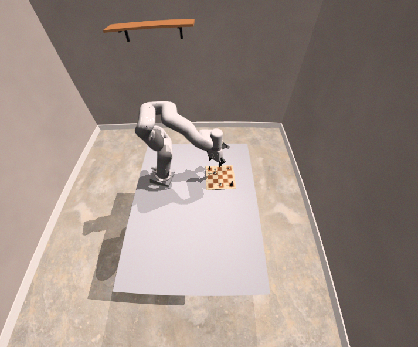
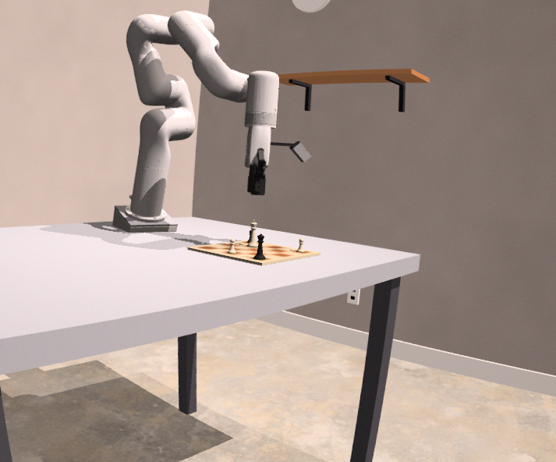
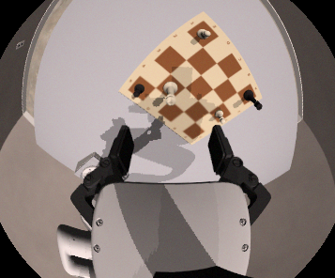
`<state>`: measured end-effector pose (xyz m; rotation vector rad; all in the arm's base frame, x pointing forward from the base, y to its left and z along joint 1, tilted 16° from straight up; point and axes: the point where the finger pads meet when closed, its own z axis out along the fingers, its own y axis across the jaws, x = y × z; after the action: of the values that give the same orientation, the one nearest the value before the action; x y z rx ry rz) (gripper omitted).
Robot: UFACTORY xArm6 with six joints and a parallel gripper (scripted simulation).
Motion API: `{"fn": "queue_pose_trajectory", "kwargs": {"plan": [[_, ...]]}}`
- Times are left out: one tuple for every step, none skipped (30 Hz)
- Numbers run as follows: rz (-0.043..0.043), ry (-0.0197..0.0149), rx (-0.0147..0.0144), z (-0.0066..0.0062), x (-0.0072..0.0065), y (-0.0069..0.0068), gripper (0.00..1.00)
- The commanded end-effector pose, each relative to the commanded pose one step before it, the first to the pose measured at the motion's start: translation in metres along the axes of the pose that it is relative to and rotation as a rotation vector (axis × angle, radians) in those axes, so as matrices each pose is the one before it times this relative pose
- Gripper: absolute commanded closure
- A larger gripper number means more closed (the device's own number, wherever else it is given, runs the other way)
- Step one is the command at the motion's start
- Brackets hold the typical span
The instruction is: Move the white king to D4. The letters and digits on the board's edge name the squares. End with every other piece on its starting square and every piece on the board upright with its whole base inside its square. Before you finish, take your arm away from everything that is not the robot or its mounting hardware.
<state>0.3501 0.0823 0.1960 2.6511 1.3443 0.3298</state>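
The small chessboard (image 1: 224,176) (image 2: 278,252) (image 3: 197,67) lies on the grey table (image 1: 190,242) (image 2: 94,278). The white king (image 2: 253,233) (image 3: 170,93) (image 1: 215,172) stands upright on the board near the edge closest to the arm's base. A small black piece (image 3: 140,88) stands beside it on the corner square. My gripper (image 2: 256,186) (image 3: 171,134) (image 1: 216,161) is open and empty. It hangs well above the white king, clear of every piece.
A tall black piece (image 2: 259,246) (image 3: 252,100), a white pawn (image 2: 231,245) (image 3: 219,115) and another white piece (image 2: 300,244) (image 3: 202,33) stand upright on the board. A wooden shelf (image 1: 148,25) (image 2: 352,75) hangs on the back wall. The board lies near the table's edge.
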Motion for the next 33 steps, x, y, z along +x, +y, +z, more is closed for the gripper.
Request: {"fn": "queue_pose_trajectory", "kwargs": {"plan": [[0.00025,0.00317,-0.00247,-0.00196,0.00098,0.00088,0.0],[0.0,0.0,0.0,0.0,0.0,0.0,0.0],[0.0,0.0,0.0,0.0,0.0,0.0,0.0],[0.0,0.0,0.0,0.0,0.0,0.0,0.0],[0.0,0.0,0.0,0.0,0.0,0.0,0.0],[0.0,0.0,0.0,0.0,0.0,0.0,0.0],[0.0,0.0,0.0,0.0,0.0,0.0,0.0],[0.0,0.0,0.0,0.0,0.0,0.0,0.0],[0.0,0.0,0.0,0.0,0.0,0.0,0.0],[0.0,0.0,0.0,0.0,0.0,0.0,0.0],[0.0,0.0,0.0,0.0,0.0,0.0,0.0],[0.0,0.0,0.0,0.0,0.0,0.0,0.0],[0.0,0.0,0.0,0.0,0.0,0.0,0.0],[0.0,0.0,0.0,-0.00002,0.0,0.0,0.0],[0.0,0.0,0.0,-0.00013,0.0,0.0,0.0],[0.0,0.0,0.0,-0.00032,0.0,0.0,0.0],[0.0,0.0,0.0,-0.00058,0.0,0.0,0.0],[0.0,0.0,0.0,-0.00089,0.0,0.0,0.0],[0.0,0.0,0.0,-0.00123,0.0,0.0,0.0],[0.0,0.0,0.00001,-0.00158,-0.00001,-0.00001,0.0],[0.0,-0.00001,-0.00001,-0.00193,0.00001,0.00001,0.0],[0.0,0.0,0.0,-0.00227,0.0,0.0,0.0],[0.0,0.0,0.0,-0.00259,0.0,0.0,0.0],[0.0,0.0,0.00001,-0.00287,-0.00001,-0.00001,0.0],[0.0,0.0,0.0,-0.00312,0.00001,0.00001,0.0],[0.0,0.0,0.0,-0.00331,0.0,0.0,0.0],[0.0,0.0,0.0,-0.00345,0.0,0.0,0.0],[0.0,0.0,0.0,0.0,0.0,0.0,0.0],[0.0,0.0,0.0,0.0,0.0,0.0,0.0],[0.0,0.0,0.0,-0.00353,0.0,0.0,0.0],[0.0,0.0,0.0,-0.00355,0.0,0.0,0.0],[0.0,0.0,0.0,-0.00351,0.0,0.0,0.0],[0.0,0.0,0.0,-0.0034,-0.00001,0.0,0.0]]}}
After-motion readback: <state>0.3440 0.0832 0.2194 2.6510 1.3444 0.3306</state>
